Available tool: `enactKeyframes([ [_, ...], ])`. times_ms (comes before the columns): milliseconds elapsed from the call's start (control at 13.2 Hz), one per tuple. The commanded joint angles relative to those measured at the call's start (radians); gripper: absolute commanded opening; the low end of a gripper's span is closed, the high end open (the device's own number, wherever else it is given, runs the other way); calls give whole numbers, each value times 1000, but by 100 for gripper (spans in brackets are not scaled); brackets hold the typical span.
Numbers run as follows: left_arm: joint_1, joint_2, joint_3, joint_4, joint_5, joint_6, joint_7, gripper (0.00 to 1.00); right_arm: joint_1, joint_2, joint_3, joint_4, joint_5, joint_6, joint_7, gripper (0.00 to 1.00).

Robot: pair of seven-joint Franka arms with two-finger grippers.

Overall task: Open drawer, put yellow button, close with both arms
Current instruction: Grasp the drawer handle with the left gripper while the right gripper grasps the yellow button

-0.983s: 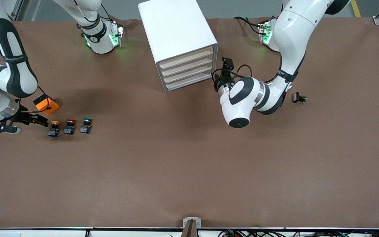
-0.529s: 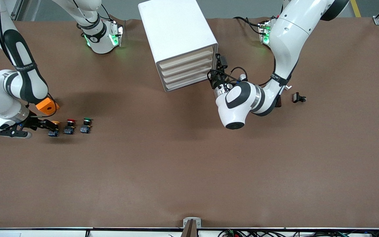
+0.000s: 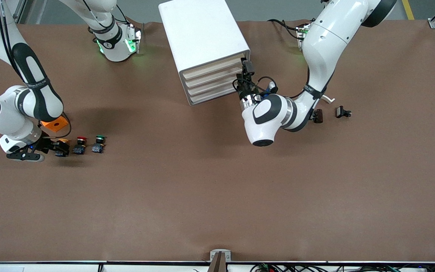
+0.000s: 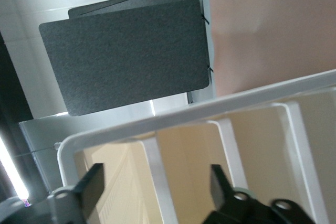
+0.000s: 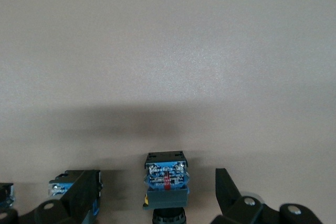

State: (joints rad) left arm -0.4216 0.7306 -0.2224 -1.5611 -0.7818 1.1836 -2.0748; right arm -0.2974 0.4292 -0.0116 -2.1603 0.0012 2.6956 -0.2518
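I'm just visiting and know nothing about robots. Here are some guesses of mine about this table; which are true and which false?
1. All four drawers of the white cabinet are shut. True.
2. The yellow button already lies in the drawer. False: it stands on the table beside the red button.
3. The right gripper has its jaws open around the yellow button. True.
4. The left gripper waits over the three buttons. False: it is at the cabinet's front, by the top drawer's end.
5. The green button stands between the other two. False: the red one does.
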Motion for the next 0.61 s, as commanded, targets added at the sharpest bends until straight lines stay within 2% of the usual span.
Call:
enactKeyframes([
  [0,-8,19,-2,29,-27,-21,-31,74,-11,23,2,2,-7,16,-38,100],
  [303,-32,30,-2,27,-28,-19,-44,74,-20,51,2,4,-7,41,-78,100],
  [529,-55,36,0,26,-28,-21,-67,61,-20,56,2,4,-7,41,-78,100],
])
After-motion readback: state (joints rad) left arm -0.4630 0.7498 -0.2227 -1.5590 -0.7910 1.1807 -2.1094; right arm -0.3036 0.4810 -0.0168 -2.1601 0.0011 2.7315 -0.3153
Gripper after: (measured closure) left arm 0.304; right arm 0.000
